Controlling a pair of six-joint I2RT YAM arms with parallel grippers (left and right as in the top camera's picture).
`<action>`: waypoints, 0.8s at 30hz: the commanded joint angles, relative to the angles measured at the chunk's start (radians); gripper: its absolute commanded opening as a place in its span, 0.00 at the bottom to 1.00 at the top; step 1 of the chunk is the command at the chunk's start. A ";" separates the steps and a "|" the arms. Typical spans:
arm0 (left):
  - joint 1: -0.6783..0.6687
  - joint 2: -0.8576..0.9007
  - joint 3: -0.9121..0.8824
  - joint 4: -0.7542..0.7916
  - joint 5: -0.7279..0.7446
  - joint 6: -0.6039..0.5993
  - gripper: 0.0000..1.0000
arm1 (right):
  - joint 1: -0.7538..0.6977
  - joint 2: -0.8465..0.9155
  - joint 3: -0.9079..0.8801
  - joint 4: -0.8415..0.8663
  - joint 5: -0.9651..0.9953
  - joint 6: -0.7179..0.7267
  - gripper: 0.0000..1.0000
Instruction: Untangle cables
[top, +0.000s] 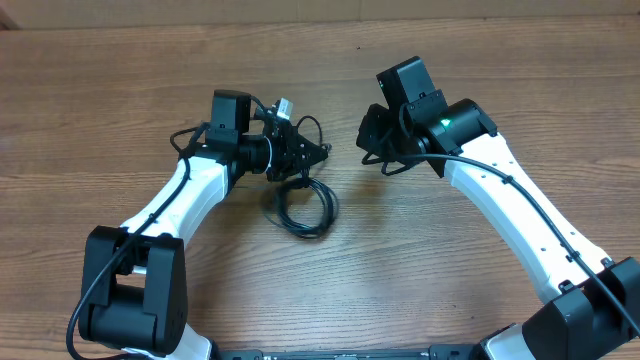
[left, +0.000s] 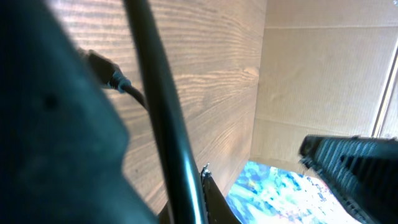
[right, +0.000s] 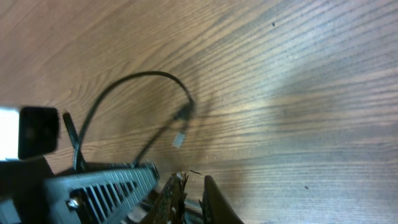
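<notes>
The cables (top: 305, 208) are thin black cords hanging in a loose coil over the wooden table, just below my left gripper (top: 316, 150). That gripper is shut on a black cord (left: 158, 106) that runs up between its fingers; a plug end (left: 102, 62) hangs beyond it. Another silver plug (top: 283, 104) sticks up behind the left wrist. My right gripper (top: 368, 135) hovers to the right of the tangle, its tips (right: 194, 183) a narrow gap apart. In front of it a cord loop (right: 124, 84) ends in a small plug (right: 180, 139).
A cardboard wall (left: 311, 81) stands along the table's far edge. The two grippers face each other closely; the left one's ribbed black body (right: 99, 183) fills the lower left of the right wrist view. Bare wood (top: 480, 60) lies all around.
</notes>
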 joint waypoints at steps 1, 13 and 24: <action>0.000 0.008 0.015 0.027 0.006 0.020 0.04 | -0.001 -0.030 -0.004 -0.023 -0.012 0.003 0.16; 0.001 0.008 0.015 -0.157 -0.366 -0.860 0.05 | -0.001 -0.030 -0.004 -0.269 -0.275 -0.349 0.37; -0.002 0.008 0.015 -0.352 -0.890 -0.557 0.99 | -0.001 -0.030 -0.004 -0.238 -0.293 -0.393 0.52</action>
